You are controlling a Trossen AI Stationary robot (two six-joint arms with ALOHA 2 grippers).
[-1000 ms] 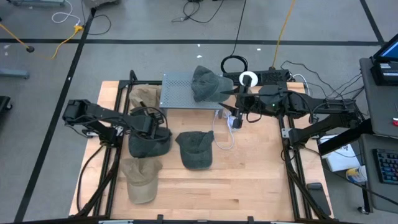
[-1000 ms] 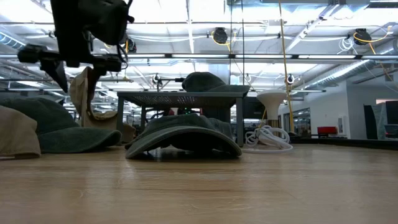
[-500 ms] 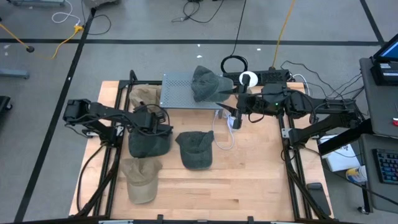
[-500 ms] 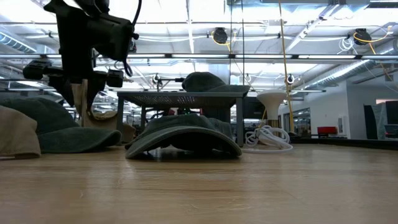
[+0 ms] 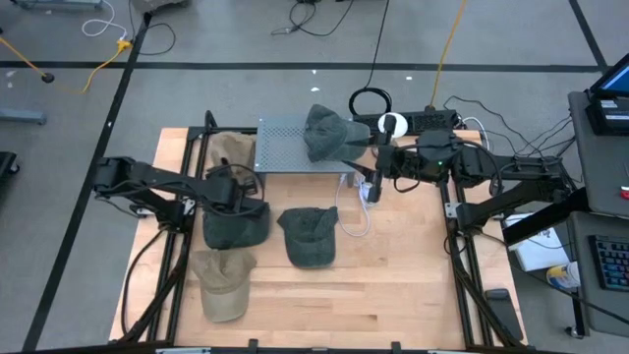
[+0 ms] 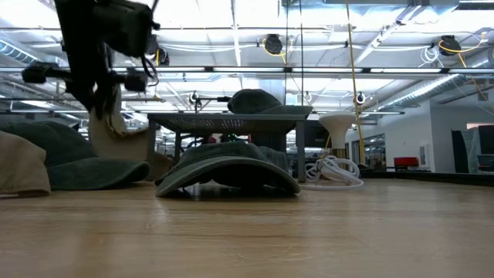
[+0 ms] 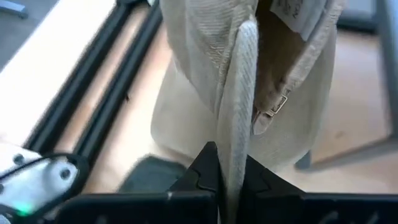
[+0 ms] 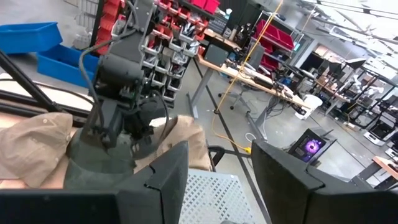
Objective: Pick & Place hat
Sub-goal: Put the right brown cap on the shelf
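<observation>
Your left gripper (image 7: 229, 180) is clenched on the tan hat (image 7: 249, 81).
High view: the tan hat (image 5: 228, 150) sits upper left, beside the mesh stand (image 5: 285, 146). Low view: it hangs at left. Right wrist view: your right gripper (image 8: 219, 177) is released, fingers apart.

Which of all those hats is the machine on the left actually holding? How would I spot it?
Start at the grey mesh stand at the table's back edge. Just off its left end, the left end effector is shut on a tan hat, pinching a fold of its cloth. It is the only hat in a grip: the other tan hat lies near the front edge, and the rest are dark green.
</observation>
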